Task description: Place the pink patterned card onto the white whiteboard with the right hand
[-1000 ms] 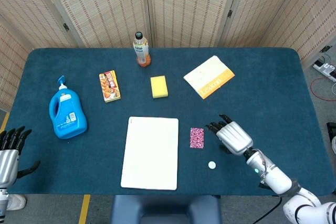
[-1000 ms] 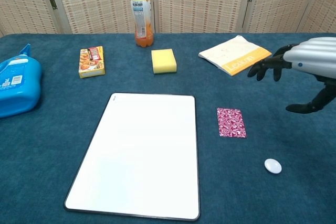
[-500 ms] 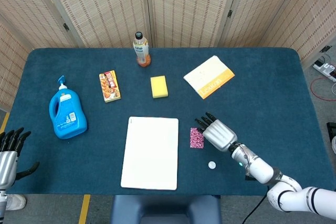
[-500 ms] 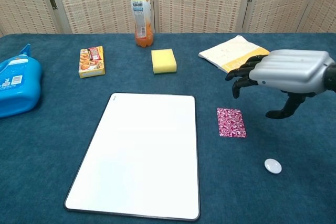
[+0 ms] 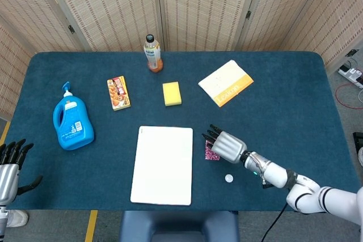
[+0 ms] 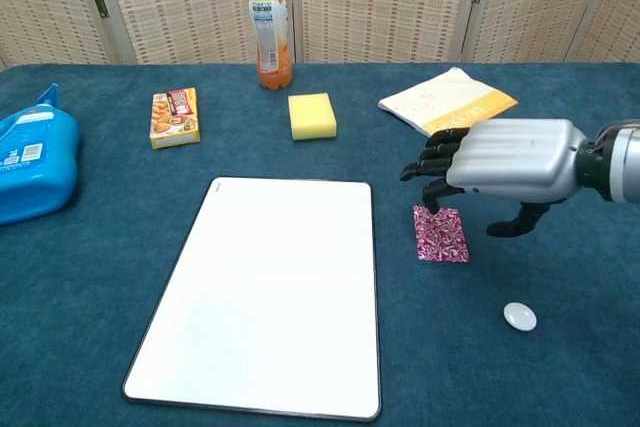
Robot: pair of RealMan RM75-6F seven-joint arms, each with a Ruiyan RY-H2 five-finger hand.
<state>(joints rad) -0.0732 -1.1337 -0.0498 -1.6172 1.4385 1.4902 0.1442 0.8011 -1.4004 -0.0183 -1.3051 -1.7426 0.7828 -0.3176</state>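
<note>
Now we see the pink patterned card [image 6: 441, 233] flat on the bench [image 6: 560, 347], just right of the whiteboard [image 6: 270, 292] edge, a bare strip between them. Our right hand [image 6: 500, 161] hovers above the card, fingers [image 6: 432, 159] spread and slightly curled, holding nothing.

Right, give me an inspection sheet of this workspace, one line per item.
Surface: dark blue table, cloth-like.
Job's things: pink patterned card flat on the table, right of the whiteboard, not on it.
Clutter: blue detergent bottle, snack box, orange drink bottle, yellow sponge, booklet, small white disc.
Hands: right hand above the card, fingers apart, holding nothing; left hand at the table's edge, idle, fingers apart.
Cables: red cable and power strip on the floor.
Surroundings: woven folding screen behind.
</note>
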